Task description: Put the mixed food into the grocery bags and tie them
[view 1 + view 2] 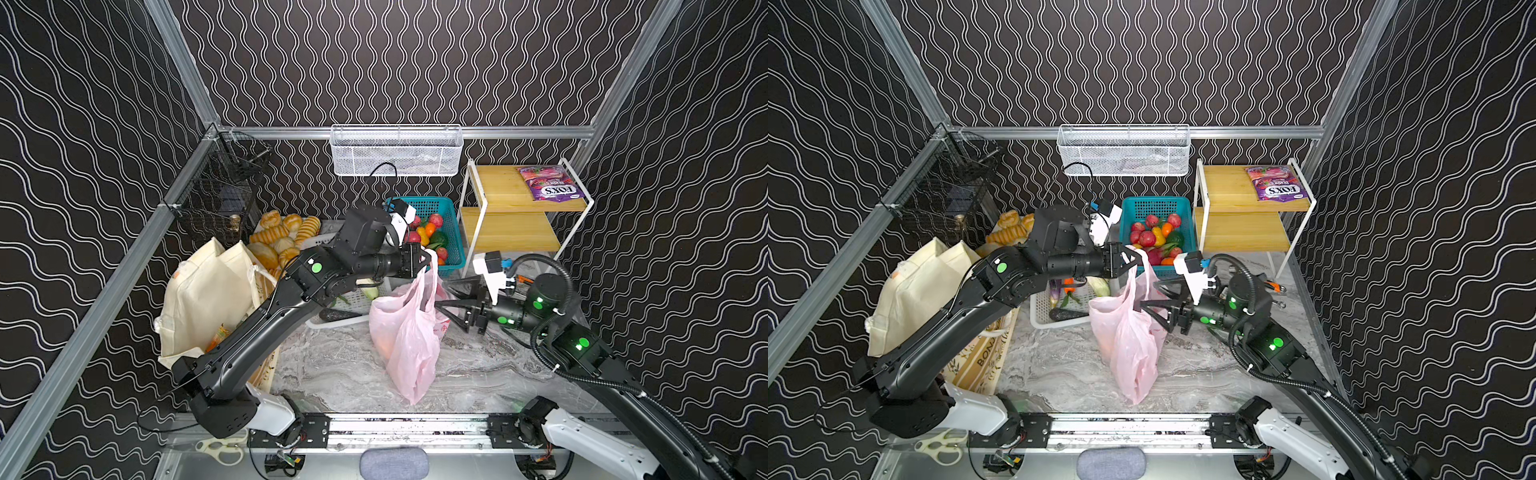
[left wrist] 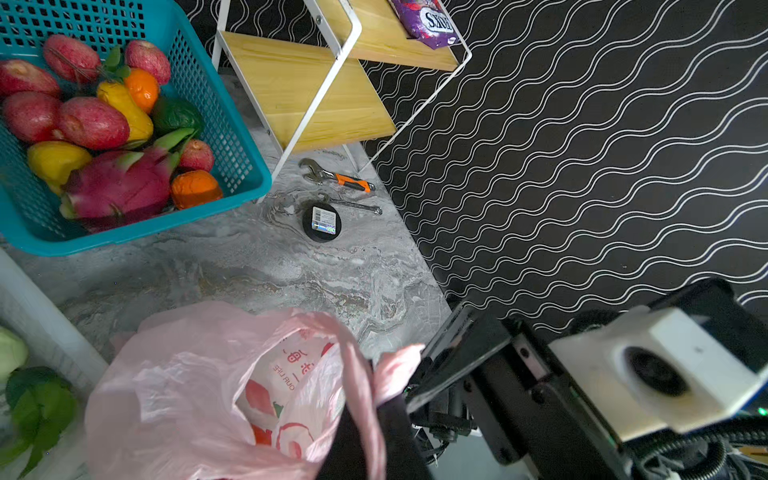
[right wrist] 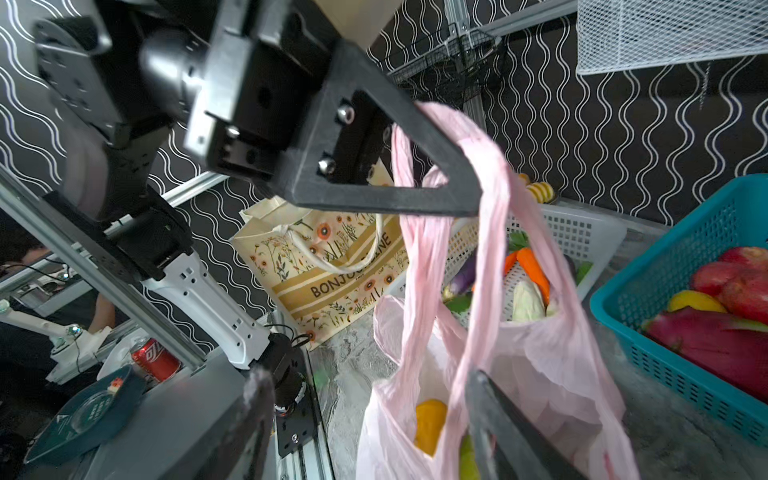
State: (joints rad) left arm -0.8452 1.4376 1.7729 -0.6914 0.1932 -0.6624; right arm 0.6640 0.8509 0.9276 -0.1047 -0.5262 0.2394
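Note:
The pink plastic bag [image 1: 405,336] [image 1: 1129,345] hangs above the marble table by its loop handles, which my left gripper [image 1: 424,259] [image 1: 1134,259] [image 2: 370,436] [image 3: 469,203] is shut on. A yellow-orange round vegetable [image 3: 430,424] shows inside it. My right gripper [image 1: 442,297] [image 1: 1148,296] [image 3: 374,399] stands open beside the bag, with one handle strap between its fingers. The cream floral tote [image 1: 203,299] [image 1: 921,291] [image 3: 332,266] stands at the left under the left arm. A purple FOX'S pouch [image 1: 548,187] [image 1: 1277,187] [image 2: 428,20] lies on the shelf top. A pale cabbage [image 3: 525,301] lies in the white basket [image 3: 582,237].
A teal basket [image 1: 453,208] of fruit stands behind the bag, with the wooden shelf [image 1: 511,208] to its right. Bread rolls [image 1: 282,237] lie at the back left. Wrenches [image 2: 336,178] and a black disc [image 2: 322,222] lie by the shelf. Scissors [image 1: 220,451] rest on the front rail.

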